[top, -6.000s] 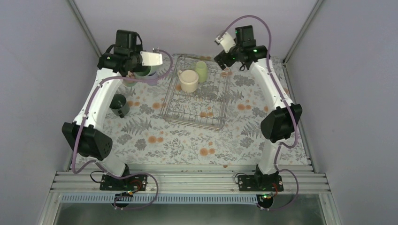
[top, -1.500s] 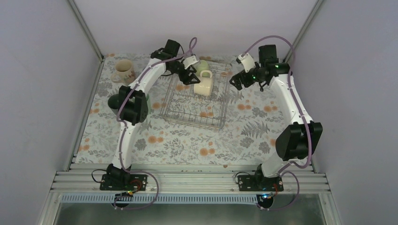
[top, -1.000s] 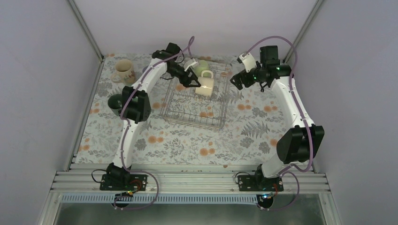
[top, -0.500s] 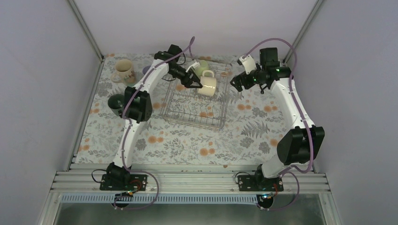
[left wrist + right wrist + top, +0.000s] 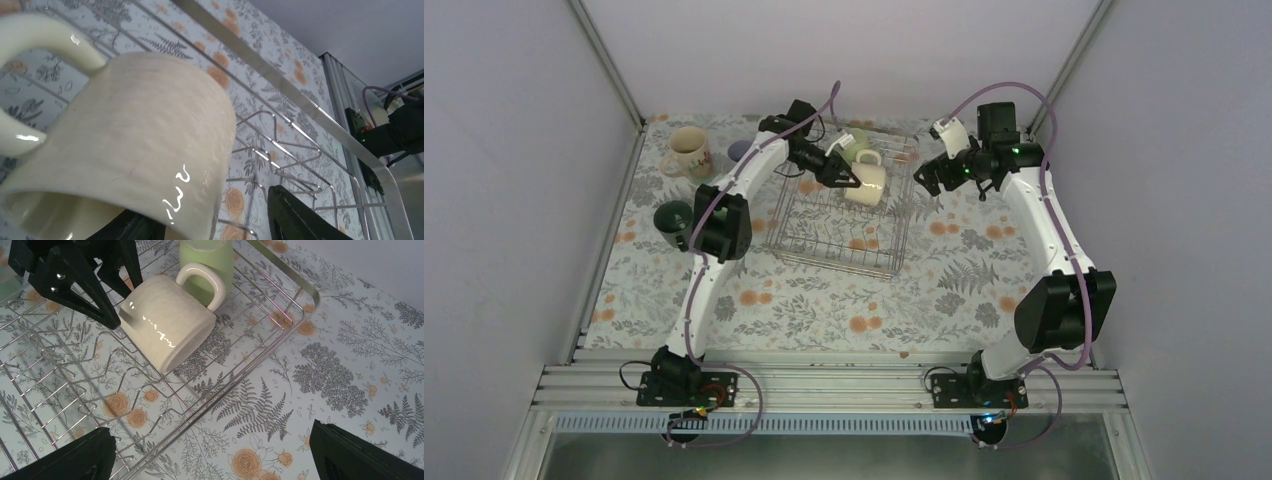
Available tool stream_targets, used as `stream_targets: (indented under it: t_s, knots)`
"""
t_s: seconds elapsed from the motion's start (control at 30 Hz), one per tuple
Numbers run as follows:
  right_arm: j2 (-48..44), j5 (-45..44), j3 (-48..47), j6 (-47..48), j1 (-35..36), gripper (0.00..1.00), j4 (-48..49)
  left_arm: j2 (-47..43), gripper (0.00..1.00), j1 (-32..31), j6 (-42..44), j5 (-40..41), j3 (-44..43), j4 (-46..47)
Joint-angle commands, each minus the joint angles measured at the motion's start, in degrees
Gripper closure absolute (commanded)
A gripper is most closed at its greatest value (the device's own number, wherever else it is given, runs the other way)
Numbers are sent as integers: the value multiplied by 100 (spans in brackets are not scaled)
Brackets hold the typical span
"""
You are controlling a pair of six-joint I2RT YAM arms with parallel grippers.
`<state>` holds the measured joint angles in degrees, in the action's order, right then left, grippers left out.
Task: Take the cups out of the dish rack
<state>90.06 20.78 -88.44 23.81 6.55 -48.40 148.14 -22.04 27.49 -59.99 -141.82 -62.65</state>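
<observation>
So my left tool point(image 5: 842, 176) is in the rack point(image 5: 844, 238) with its fingers apart around the rim of the cream mug point(image 5: 167, 325), one inside the mouth and one outside. The wrist view shows a gap on the outer side, so it isn't clamped on anything yet. The mug is tipped on its side at the far end of the rack, body on the wires, handle point(image 5: 200, 277) up and right next to the green cup point(image 5: 205, 252). My worry: the glaze is shiny and I'd only be pinching a thin wall, so it could swivel or slide out on the lift. The handle could also knock the green cup over, or the base could hook a wire and drag the whole rack. My right tool point(image 5: 211, 429) is wide open and empty, hovering over the rack's right edge and the counter point(image 5: 350, 365), so swinging that way risks a clash.
</observation>
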Motion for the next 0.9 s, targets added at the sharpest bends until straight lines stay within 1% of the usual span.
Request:
stream_targets:
  t_s: [0.0, 0.1, 0.13, 0.2, 0.3, 0.4, 0.53, 0.6, 0.67, 0.8, 0.87]
  knots:
    - [-59, 124, -27, -143, -57, 0, 148, 290, 56, -44, -455, -831, -98, 536]
    - [-67, 185, -61, -188, -56, 0, 163, 478, 77, -101, -448, -1075, -347, 562]
    - [-63, 189, -59, -192, -56, 0, 164, 476, 82, -115, -446, -1136, -351, 602]
    - [-47, 202, -78, -181, -55, 0, 145, 380, 90, -157, -429, -1160, -227, 731]
    - [21, 187, -172, -175, -51, 0, 83, 177, 97, -169, -394, -1064, 89, 971]
    - [71, 207, -269, -192, -64, 0, 60, 110, 98, -169, -230, -888, 138, 935]
    - [144, 155, -302, -112, -57, 0, 67, 15, 98, -237, 439, -538, -127, 254]
    - [198, 164, -309, 2, -61, 0, 64, -186, 98, -304, 808, -140, -241, -59]
    - [276, 276, -334, 267, -61, 0, 14, -441, 97, -404, 1214, 424, -264, -299]
    - [470, 534, -430, 931, -65, 0, 7, -1026, 98, -529, 1768, 1259, -45, -379]
    - [768, 777, -664, 1372, -62, 0, -258, -1262, 98, -584, 2060, 1618, 10, -392]
